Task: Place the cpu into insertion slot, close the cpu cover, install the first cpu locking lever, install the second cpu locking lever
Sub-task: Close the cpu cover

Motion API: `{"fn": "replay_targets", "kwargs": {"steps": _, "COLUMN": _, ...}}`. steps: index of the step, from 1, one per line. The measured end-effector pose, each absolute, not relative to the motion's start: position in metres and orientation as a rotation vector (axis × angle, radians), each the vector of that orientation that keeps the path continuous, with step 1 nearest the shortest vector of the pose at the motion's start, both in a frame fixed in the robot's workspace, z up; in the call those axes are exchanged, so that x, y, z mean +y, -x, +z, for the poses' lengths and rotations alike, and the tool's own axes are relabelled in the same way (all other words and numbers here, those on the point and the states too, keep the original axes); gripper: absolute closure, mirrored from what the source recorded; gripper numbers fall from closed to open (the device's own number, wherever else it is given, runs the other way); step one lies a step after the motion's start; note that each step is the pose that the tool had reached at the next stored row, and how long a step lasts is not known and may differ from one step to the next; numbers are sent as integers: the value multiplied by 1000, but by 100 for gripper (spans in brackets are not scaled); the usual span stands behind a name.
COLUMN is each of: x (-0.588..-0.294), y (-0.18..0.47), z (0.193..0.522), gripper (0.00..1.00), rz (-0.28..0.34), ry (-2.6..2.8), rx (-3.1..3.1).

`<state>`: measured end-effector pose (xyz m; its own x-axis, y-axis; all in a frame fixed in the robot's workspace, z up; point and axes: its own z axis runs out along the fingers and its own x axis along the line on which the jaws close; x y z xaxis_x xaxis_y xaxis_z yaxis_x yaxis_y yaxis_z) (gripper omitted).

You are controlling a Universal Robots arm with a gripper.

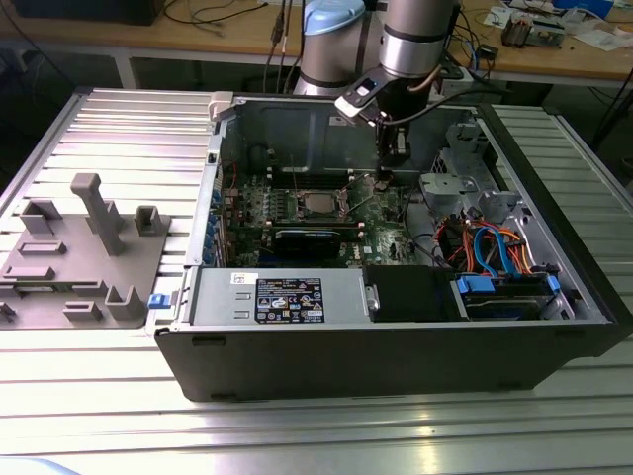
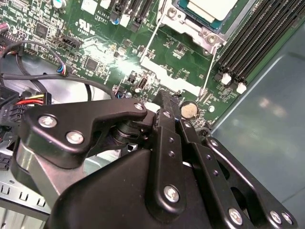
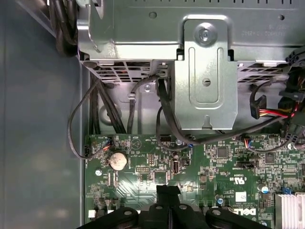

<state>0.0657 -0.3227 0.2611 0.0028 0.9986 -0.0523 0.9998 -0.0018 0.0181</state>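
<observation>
The cpu (image 1: 318, 205) lies flat in the insertion slot (image 1: 300, 205) on the green board inside the open computer case. In the second wrist view the cpu (image 2: 209, 7) has its silvery top showing, with the cpu cover (image 2: 177, 14) framing it. Two thin wire levers run out from the slot: one (image 2: 151, 40) on the far side, the other (image 2: 210, 71) ending close to my fingertips. My gripper (image 2: 164, 95) hovers over the board beside the slot, shut with nothing between its fingers. It also shows in the first wrist view (image 3: 167, 190) and in the exterior view (image 1: 384, 176).
A coin battery (image 2: 189, 110) sits on the board right by the fingertips. Long black memory slots (image 2: 252, 43) flank the socket. A metal drive cage (image 3: 206, 81) and cables (image 3: 76, 129) stand beyond the board's edge. A grey fixture (image 1: 84, 257) rests on the table at the exterior view's left.
</observation>
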Motion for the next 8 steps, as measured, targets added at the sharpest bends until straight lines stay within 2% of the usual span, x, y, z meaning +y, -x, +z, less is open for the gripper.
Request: {"fn": "replay_targets", "kwargs": {"steps": 8, "x": -323, "y": -69, "z": 257, "gripper": 89, "rz": -38, "ry": -2182, "rx": 2191}}
